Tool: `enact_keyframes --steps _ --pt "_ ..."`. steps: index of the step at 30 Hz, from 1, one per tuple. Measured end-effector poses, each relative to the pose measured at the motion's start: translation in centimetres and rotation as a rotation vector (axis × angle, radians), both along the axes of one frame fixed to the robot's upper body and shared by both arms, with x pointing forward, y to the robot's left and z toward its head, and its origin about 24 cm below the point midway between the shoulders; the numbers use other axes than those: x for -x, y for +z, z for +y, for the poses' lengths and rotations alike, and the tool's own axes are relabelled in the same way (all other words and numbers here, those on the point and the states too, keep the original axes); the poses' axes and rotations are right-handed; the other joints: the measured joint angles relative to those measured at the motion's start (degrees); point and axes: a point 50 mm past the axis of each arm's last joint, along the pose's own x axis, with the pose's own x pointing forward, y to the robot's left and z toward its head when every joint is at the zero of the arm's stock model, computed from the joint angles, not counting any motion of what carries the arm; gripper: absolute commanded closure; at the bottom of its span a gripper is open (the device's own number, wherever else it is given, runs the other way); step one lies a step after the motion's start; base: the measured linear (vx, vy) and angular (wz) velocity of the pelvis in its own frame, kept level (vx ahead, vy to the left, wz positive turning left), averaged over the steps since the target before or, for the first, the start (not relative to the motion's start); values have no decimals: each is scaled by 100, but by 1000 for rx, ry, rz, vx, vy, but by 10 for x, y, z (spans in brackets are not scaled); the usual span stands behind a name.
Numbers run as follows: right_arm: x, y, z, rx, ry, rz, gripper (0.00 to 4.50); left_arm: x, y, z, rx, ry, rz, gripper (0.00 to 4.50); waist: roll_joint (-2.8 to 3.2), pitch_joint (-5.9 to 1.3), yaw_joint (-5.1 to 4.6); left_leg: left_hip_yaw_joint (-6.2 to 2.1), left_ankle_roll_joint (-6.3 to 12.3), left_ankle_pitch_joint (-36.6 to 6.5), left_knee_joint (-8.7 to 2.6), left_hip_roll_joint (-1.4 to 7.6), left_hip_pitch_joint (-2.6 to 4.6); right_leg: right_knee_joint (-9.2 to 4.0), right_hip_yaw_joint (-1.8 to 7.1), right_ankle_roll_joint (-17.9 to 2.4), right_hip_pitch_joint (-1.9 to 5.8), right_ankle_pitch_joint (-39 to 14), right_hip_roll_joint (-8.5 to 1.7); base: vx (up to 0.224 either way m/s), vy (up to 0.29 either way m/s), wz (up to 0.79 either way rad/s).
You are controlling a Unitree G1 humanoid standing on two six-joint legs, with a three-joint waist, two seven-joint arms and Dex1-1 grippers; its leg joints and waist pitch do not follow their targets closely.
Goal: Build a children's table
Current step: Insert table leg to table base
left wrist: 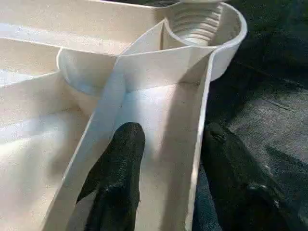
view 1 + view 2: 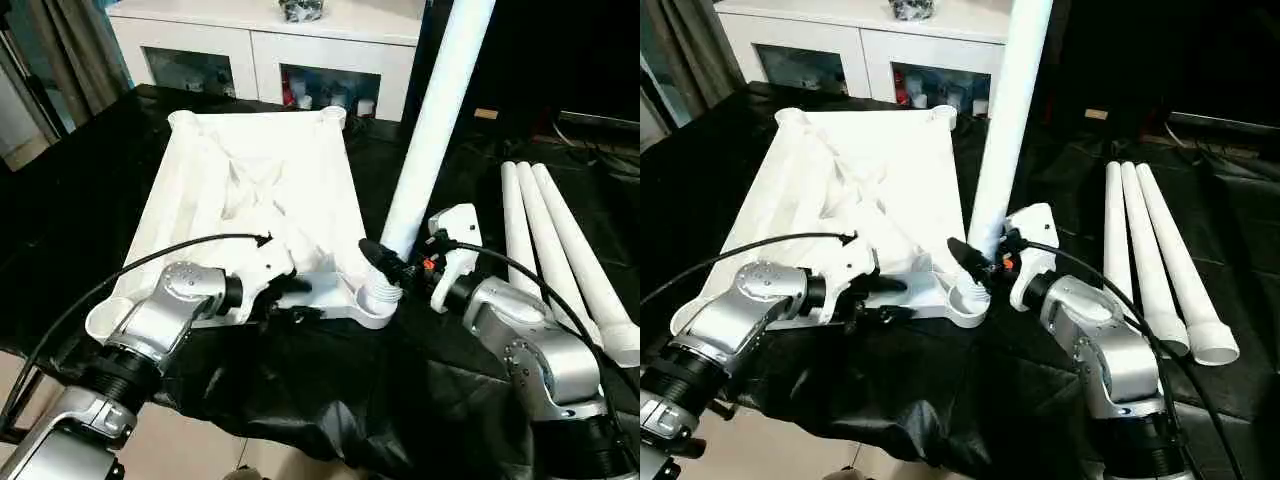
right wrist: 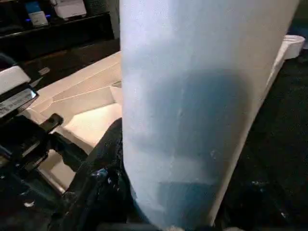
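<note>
Leg point(image 2: 430, 120) and socket are what your next move turns on: the white tube stands nearly upright, its long axis leaning toward one o'clock in the head view, with its ribbed lower end sitting in the near right corner socket point(image 2: 378, 298) of the tabletop point(image 2: 255, 190). The right gripper point(image 2: 392, 262) is the arm on it, fingers closed around the tube just above the socket; the right wrist view confirms a black finger point(image 3: 103, 159) pressed against the leg's side. From that gripper the socket lies just below, toward six o'clock, so any seating push probably runs straight down the tube's axis.

The left gripper point(image 2: 290, 290) sits at nine o'clock from the socket, along the tabletop's near edge. Its fingers stand partly apart, straddling the near rim wall: one finger point(image 1: 118, 163) rests inside a ribbed compartment, the other outside against the cloth. Whether they actually pinch the wall, you cannot tell. The left arm looks placed to brace the top while the right works the leg.

The tabletop lies upside down, ribs up, its long axis running from six to twelve o'clock. Three spare legs point(image 2: 560, 250) lie side by side at three o'clock, well apart from the top.

Everything rests on a black cloth point(image 2: 330, 390) that wrinkles and hangs over the near edge. A white glass-doored cabinet point(image 2: 260, 50) stands at twelve o'clock beyond it.
</note>
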Motion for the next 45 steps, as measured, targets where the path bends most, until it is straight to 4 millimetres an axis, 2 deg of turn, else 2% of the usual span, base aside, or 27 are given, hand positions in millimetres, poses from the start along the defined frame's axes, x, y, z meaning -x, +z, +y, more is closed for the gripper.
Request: enact_keyframes --steps 10,14,15,19,22,26,33,45 --pt "-1 -6 4 37 20 11 261 -1 0 -1 0 -43 26 337 1 0 6 0 0 0 0 0 0 0 1 -1 -1 0 0 0 0 0" --pt "-1 -9 4 45 19 8 261 -3 1 -1 -8 -60 39 352 0 0 6 0 0 0 0 1 1 0 1 0 1 0 0 0 0 0" --pt "-2 -10 4 45 17 11 261 -3 1 -1 -11 -64 43 375 1 0 5 0 0 0 0 1 2 0 1 -1 1 1 0 0 0 0" --pt "-4 -13 3 57 17 10 261 -4 1 -3 -6 -73 56 394 2 0 8 0 0 0 0 0 2 0 1 -1 2 1 0 0 0 0" --pt "-7 -16 2 64 12 19 261 -7 0 -8 4 -72 63 426 4 -1 11 1 -1 1 0 0 3 0 2 -4 3 3 -1 0 0 0" --pt "-14 -16 0 80 -2 11 261 -11 0 -16 5 -75 68 434 9 -3 -18 1 -2 5 0 0 5 0 2 -8 3 5 0 0 0 0" --pt "-26 -17 -1 98 -9 -6 261 -18 1 -23 6 -52 62 450 13 -6 -159 0 -1 4 0 0 4 -1 2 -9 3 6 0 0 0 0" --pt "-27 -24 -9 28 -41 25 261 -19 -1 -24 18 -43 59 450 22 -11 -144 0 8 7 -3 0 7 -8 1 -13 11 9 -1 0 0 0"
